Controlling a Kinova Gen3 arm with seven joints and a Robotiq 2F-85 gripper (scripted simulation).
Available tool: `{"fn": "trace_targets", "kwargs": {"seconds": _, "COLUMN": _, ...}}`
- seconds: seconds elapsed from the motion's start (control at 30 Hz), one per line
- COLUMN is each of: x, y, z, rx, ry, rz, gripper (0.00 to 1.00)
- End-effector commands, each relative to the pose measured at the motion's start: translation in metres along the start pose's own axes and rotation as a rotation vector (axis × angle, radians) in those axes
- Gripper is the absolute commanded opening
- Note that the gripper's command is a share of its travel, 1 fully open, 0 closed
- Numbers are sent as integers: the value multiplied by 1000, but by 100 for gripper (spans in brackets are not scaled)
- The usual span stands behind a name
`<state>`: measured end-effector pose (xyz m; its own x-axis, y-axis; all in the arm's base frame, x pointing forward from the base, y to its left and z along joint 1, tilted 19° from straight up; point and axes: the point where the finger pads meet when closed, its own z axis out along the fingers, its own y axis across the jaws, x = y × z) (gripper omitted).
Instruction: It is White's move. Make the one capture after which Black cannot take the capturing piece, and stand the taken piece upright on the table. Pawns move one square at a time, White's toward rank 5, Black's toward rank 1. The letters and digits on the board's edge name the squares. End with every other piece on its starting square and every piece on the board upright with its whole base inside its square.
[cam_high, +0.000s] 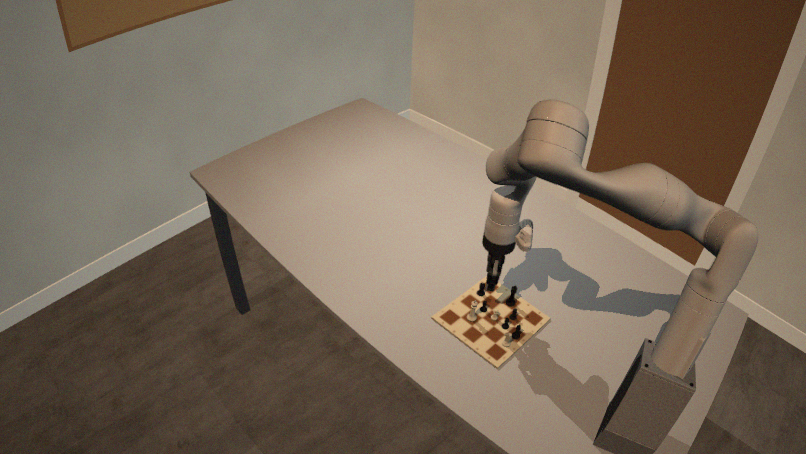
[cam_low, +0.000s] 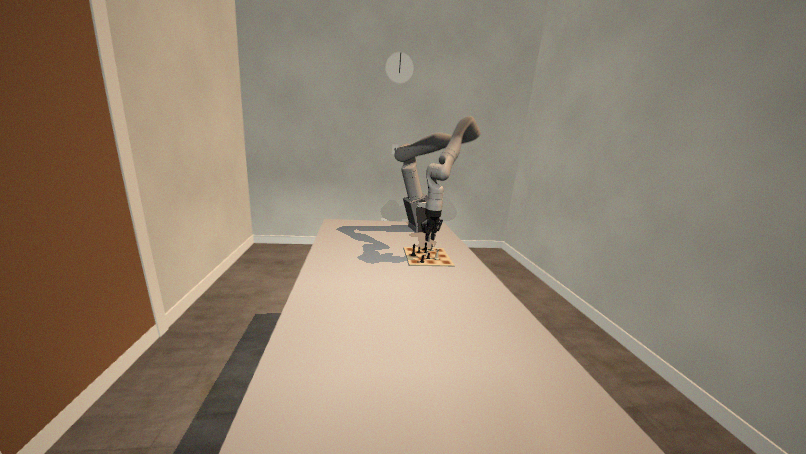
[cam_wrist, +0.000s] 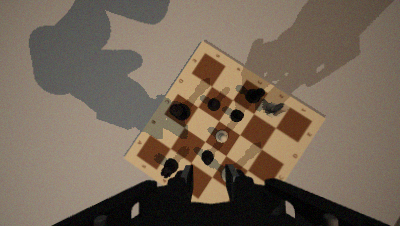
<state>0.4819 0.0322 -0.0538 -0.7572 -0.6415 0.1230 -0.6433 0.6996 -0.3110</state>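
Hanging low over the tan-and-brown chessboard (cam_wrist: 295, 125), black two-finger gripper (cam_wrist: 209, 176) partly narrowed, nothing seen gripped, fingertips framing a board-edge square.

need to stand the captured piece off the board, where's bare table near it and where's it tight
Bare table stretches on the chessboard's far-left side, toward the corner above the dark leg. There is also room along its near edge. It is tight on the board, where pieces cluster below the tool.
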Motion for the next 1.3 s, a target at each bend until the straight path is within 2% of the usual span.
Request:
{"fn": "trace_targets", "kwargs": {"seconds": 0.0, "x": -1, "y": 0, "z": -1, "rx": 0, "ry": -2, "rz": 0, "gripper": 34}}
{"fn": "trace_targets", "kwargs": {"seconds": 0.67, "x": -1, "y": 0, "z": 4, "rx": 1, "ry": -5, "rz": -5, "gripper": 34}}
{"fn": "trace_targets", "kwargs": {"seconds": 1.27, "x": -2, "y": -1, "z": 30, "rx": 1, "ry": -5, "rz": -5, "gripper": 34}}
